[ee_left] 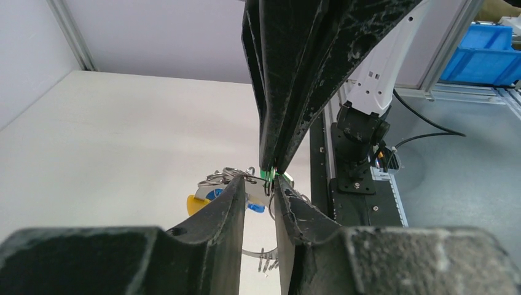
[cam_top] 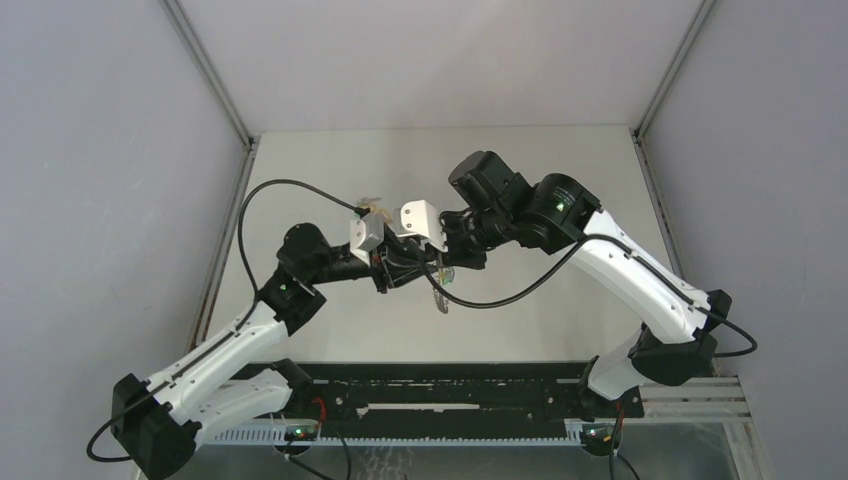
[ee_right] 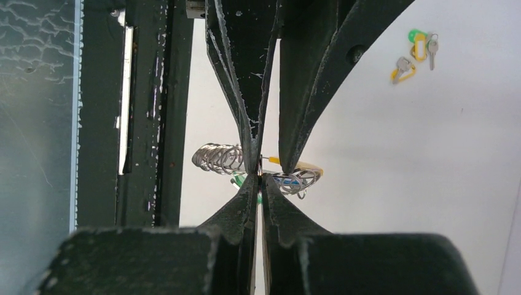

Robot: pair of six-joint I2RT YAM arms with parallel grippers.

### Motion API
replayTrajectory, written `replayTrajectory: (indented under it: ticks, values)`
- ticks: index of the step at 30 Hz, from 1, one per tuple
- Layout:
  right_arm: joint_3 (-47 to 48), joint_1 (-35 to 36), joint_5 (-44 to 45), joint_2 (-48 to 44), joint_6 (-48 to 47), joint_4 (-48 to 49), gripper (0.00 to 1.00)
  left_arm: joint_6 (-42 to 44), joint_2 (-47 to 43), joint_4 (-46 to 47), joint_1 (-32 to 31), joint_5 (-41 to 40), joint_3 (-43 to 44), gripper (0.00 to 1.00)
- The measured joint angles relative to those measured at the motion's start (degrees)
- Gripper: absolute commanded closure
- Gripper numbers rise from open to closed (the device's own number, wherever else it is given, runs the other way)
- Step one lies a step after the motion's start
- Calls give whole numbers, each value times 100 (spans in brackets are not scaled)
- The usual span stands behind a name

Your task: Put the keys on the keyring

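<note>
Both grippers meet above the middle of the table. My left gripper [ee_left: 261,183] is closing on the keyring [ee_left: 257,251], whose wire crosses the narrow gap between its fingers. The ring's coiled part [ee_right: 218,158] sticks out to one side, and a yellow-headed key [ee_left: 196,203] and a blue-headed key [ee_left: 257,208] hang on it. My right gripper [ee_right: 258,177] comes in from the opposite side, shut on a green-headed key [ee_left: 268,175] right at the ring's wire. In the top view the keyring [cam_top: 438,297] dangles under the left gripper [cam_top: 405,268] and right gripper [cam_top: 440,258].
Loose keys lie on the table behind the grippers: a green and yellow pair [ee_right: 418,46] and a yellow one [ee_right: 402,69], seen in the top view as a small cluster [cam_top: 372,205]. The black base rail [cam_top: 450,395] runs along the near edge.
</note>
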Motion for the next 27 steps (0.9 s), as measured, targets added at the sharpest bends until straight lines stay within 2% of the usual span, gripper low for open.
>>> replayTrajectory:
  ticks: [6,7,8,12,18,23,27]
  values:
    - [0,22,109,39,-2,2,100,-42,24,17,-15,46,0,99]
    - [0,22,129,39,-2,7,100,-39,24,17,-22,74,0,100]
    - [0,24,146,39,0,13,99,-44,24,15,-31,74,0,100]
    - [-94,28,232,-22,35,173,83,-31,-31,-20,-31,-57,0,100]
    - [-1215,59,468,-920,138,1023,70,-48,-337,87,-31,-501,-70,100]
    - [-2409,59,664,-2094,214,2074,67,-153,-555,398,-31,-791,-337,100]
    - [-2970,57,717,-2610,256,2865,68,-280,-555,608,-31,-907,-450,100]
